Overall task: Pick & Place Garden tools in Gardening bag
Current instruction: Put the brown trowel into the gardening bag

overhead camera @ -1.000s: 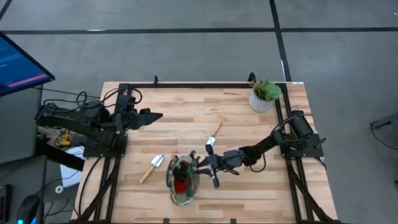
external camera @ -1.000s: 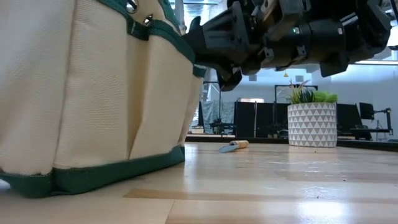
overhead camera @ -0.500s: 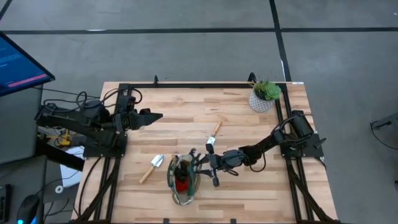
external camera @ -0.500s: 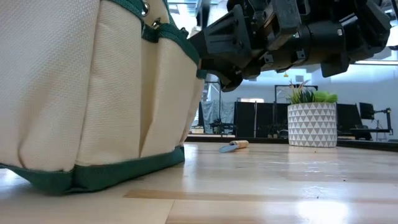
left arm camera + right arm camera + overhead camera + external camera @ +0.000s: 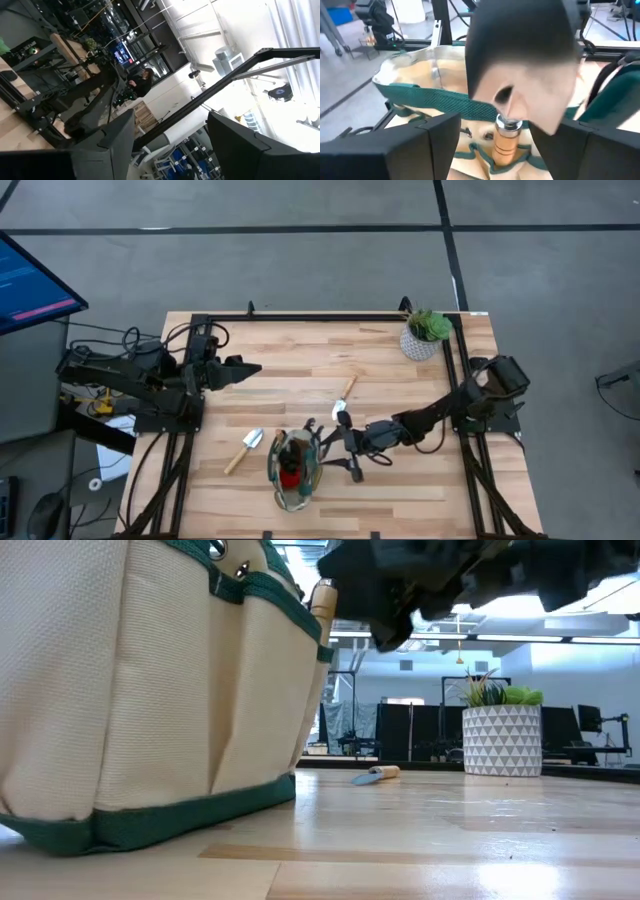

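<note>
The beige gardening bag (image 5: 293, 470) with green trim stands near the table's near edge and fills the left of the low view (image 5: 150, 700). A red item (image 5: 290, 476) and dark tools lie inside it. One trowel (image 5: 506, 142) stands handle-down at the bag's right rim, its blade up and blurred; its wooden handle shows in the low view (image 5: 322, 602). My right gripper (image 5: 502, 150) is open just right of the bag, a finger on each side of this handle without touching it. My left gripper (image 5: 252, 367) waits open and empty at the far left.
One trowel (image 5: 245, 448) lies flat on the table just left of the bag. Another trowel (image 5: 345, 395) lies right of the table's middle and shows in the low view (image 5: 375, 775). A plant in a white pot (image 5: 424, 335) stands at the far right corner.
My right gripper has gone up a little and back from the bag, toward the table's right edge. The bag shifted and tipped under it, then settled back upright. The trowel's wooden handle now shows at the bag's rim in the low view.
</note>
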